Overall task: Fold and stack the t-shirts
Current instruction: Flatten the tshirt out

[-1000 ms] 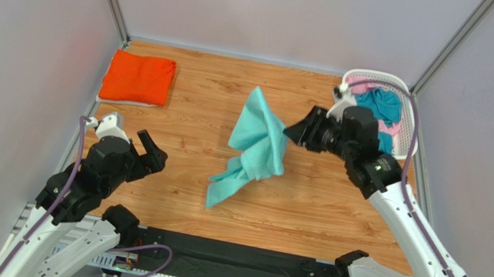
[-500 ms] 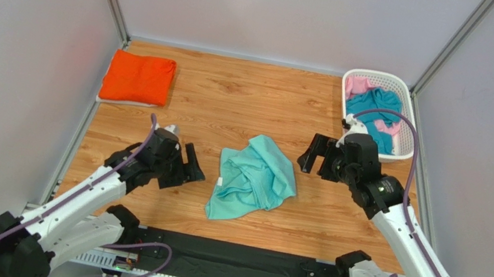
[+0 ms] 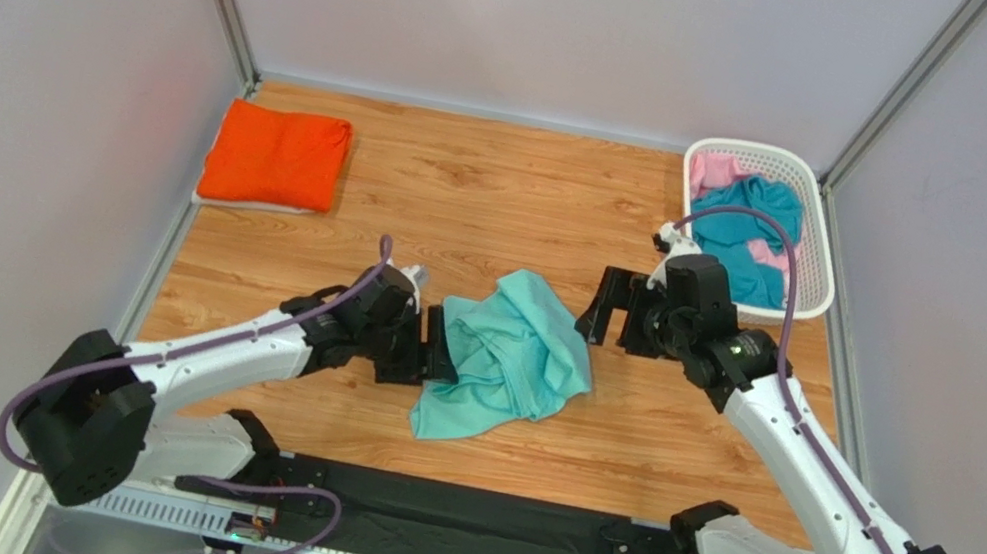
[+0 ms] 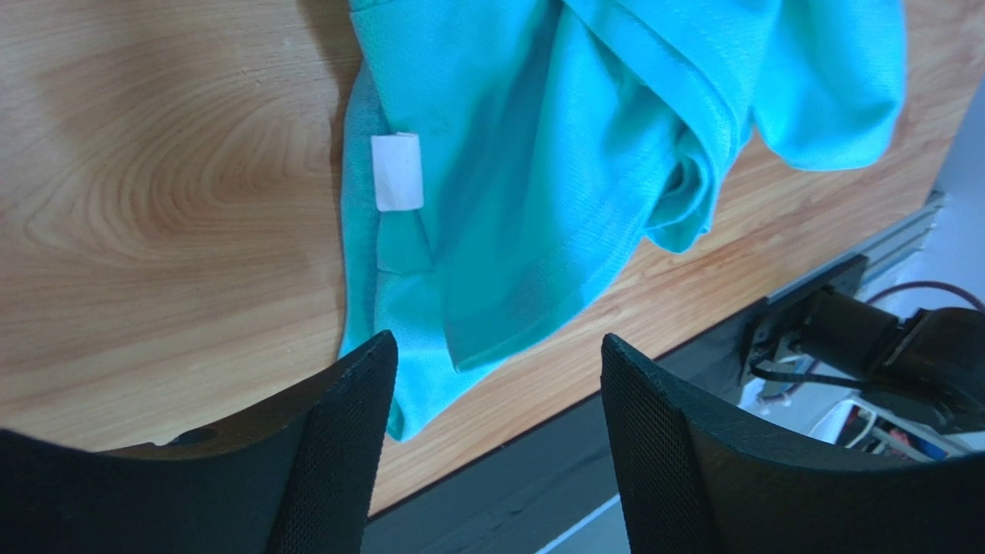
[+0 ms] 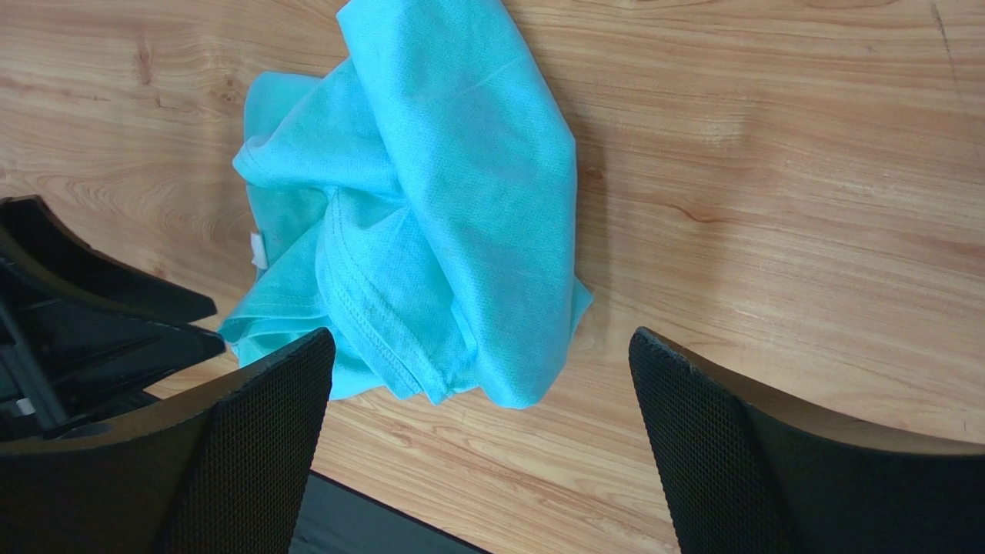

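Note:
A crumpled mint-green t-shirt (image 3: 509, 356) lies on the wooden table near the front middle. It also shows in the left wrist view (image 4: 555, 173), with a small white label (image 4: 398, 171), and in the right wrist view (image 5: 428, 231). My left gripper (image 3: 428, 353) is open at the shirt's left edge, holding nothing. My right gripper (image 3: 613, 309) is open just right of the shirt, above it. A folded orange t-shirt (image 3: 275, 157) lies at the back left. Teal (image 3: 749, 228) and pink (image 3: 717, 172) t-shirts lie in the basket.
A white slotted basket (image 3: 816, 212) stands at the back right corner. A black rail (image 3: 457, 522) runs along the table's near edge. Metal frame posts and grey walls close in the left, right and back sides.
The right gripper let go of the mint-green shirt, which dropped into a crumpled heap on the table. The left arm reached right until its open gripper met the shirt's left edge.

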Robot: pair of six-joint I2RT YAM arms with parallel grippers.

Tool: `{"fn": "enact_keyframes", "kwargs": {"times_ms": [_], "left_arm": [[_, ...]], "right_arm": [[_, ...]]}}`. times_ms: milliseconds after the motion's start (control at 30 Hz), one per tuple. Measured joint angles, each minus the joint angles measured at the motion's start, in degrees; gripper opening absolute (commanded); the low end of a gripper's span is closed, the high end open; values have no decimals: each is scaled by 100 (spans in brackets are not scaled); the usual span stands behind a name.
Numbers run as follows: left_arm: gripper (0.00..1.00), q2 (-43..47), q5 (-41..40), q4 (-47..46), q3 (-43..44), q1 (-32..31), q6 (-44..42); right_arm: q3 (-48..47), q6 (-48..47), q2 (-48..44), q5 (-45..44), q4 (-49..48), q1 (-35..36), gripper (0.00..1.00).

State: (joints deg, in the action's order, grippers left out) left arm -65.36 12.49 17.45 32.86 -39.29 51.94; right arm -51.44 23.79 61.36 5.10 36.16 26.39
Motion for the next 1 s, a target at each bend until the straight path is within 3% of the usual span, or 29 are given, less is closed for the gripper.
{"fn": "enact_keyframes", "kwargs": {"times_ms": [233,367,467,600,833,1000], "left_arm": [[41,-573,166,-120,26,-127,-138],[0,-684,289,-345,26,-157,-219],[0,-737,308,-374,28,-160,-278],[0,-654,247,-299,33,-162,-284],[0,48,46,-61,31,-162,-260],[0,317,-68,7,-28,-162,-208]], "right_arm": [[-70,-83,181,146,-42,28,100],[-195,-164,365,153,-46,131,100],[-289,-273,505,155,-44,251,100],[-868,-605,1189,-15,44,994,100],[-2087,-1128,2835,-380,-131,2153,96],[-2785,-1213,4111,-586,-212,2500,91]]}}
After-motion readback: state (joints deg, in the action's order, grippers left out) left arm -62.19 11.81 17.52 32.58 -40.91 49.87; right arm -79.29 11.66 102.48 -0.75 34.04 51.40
